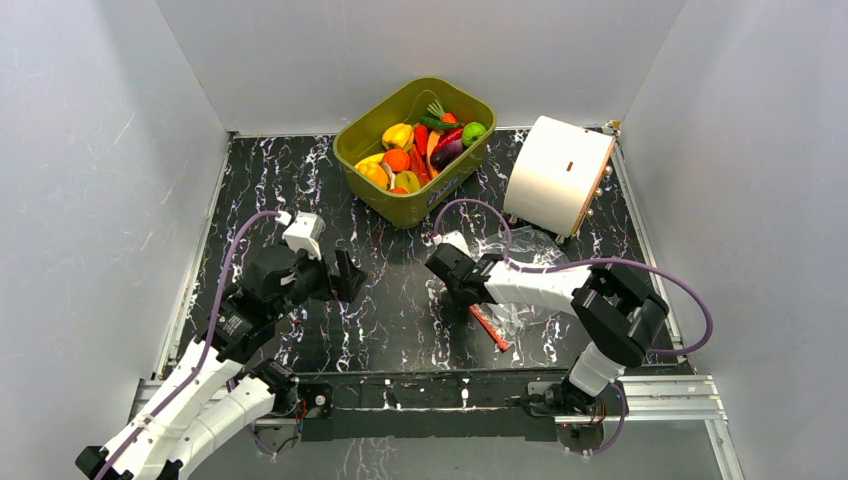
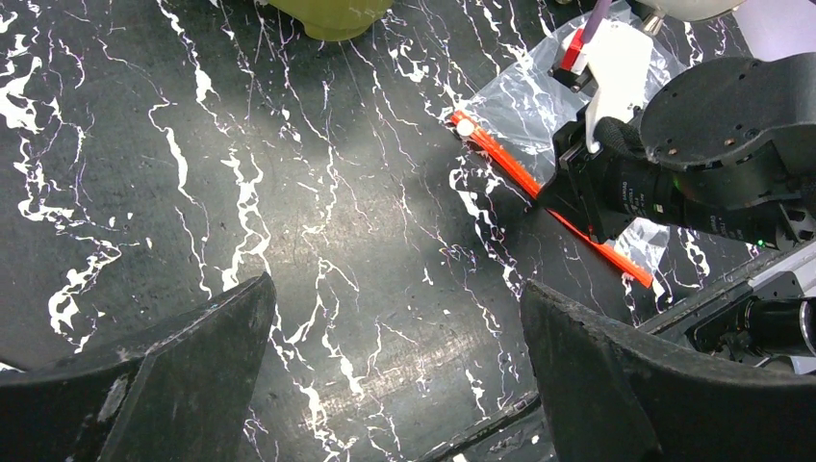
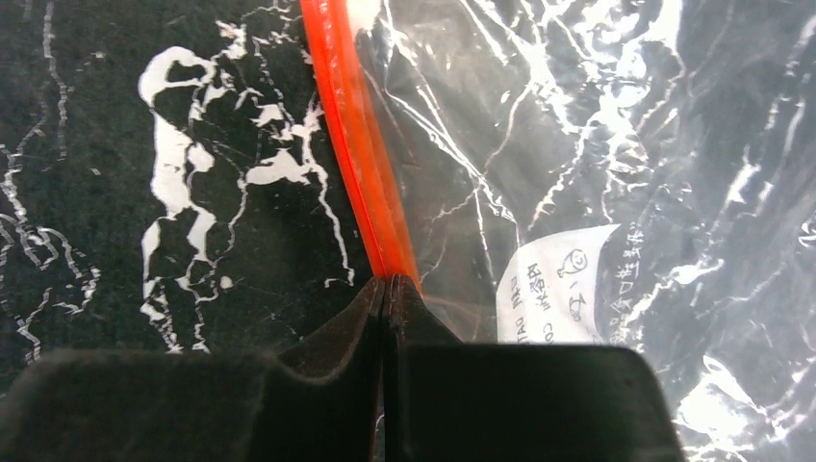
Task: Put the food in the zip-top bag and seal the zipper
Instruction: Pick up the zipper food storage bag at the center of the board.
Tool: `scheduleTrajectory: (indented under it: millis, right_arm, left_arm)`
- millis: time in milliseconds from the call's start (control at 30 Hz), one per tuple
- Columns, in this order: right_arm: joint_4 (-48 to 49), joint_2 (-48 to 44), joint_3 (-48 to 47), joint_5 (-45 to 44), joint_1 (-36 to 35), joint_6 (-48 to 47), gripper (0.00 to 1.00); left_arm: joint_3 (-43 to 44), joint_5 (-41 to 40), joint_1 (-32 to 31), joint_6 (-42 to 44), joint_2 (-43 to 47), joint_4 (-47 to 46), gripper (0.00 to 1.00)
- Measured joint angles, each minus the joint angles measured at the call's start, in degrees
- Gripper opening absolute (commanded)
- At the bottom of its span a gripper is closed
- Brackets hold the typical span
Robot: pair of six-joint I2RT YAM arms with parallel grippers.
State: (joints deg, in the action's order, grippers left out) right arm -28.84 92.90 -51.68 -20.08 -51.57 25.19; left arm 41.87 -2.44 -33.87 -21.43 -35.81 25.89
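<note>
"So, which arm is closer to the zip-top bag [image 2: 539, 91]?" asks Mia.

"The right arm [image 1: 540, 285]," says Tom. "The bag lies flat on the counter [image 2: 289, 192], close to the near edge, just in front of that arm. The right jaws are squeezed tight on the zipper [image 3: 356, 144], pinching it partway along."

"Which way does the zipper run?"

"It is a long red line. It goes straight out from the tips of the right jaws. The clear part of the bag lies off to their right side."

"And the left arm [image 1: 240, 320]?"

"Its left jaws hang wide apart and hold nothing. They are over bare counter, well off to the left of the bag."

"Where is the food [image 1: 420, 150]?"

"Farthest away, all piled in the green tub [image 1: 400, 205] at the back. None shows in the bag. The mouth likely has to be pulled open along that red line first."
</note>
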Motion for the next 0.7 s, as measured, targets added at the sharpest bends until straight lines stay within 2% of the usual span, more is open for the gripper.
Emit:
scheduleTrajectory:
  millis: [267,300,367,433,700]
  right_arm:
    - [4.09,-1.57,0.94,11.61,0.63,0.57,0.00]
    - [4.61,-1.68,0.94,13.16,0.61,0.83,0.02]
    - [5.14,-2.01,0.92,15.39,0.52,1.55,0.15]
    - [4.74,-2.62,0.90,15.96,0.44,2.21,0.24]
    - [-0.13,-6.34,1.18,14.75,-0.09,2.34,0.38]
  left_arm:
    - [0.00,-0.20,0.00,0.00,0.81,0.02,0.98]
    - [0.00,-0.20,0.00,0.00,0.87,0.02,0.98]
    - [-0.02,-0.20,0.00,0.00,0.94,0.00,0.98]
    - [-0.17,-0.20,0.00,0.00,1.03,-0.02,0.98]
    - [-0.52,-0.20,0.00,0.00,1.05,0.02,0.98]
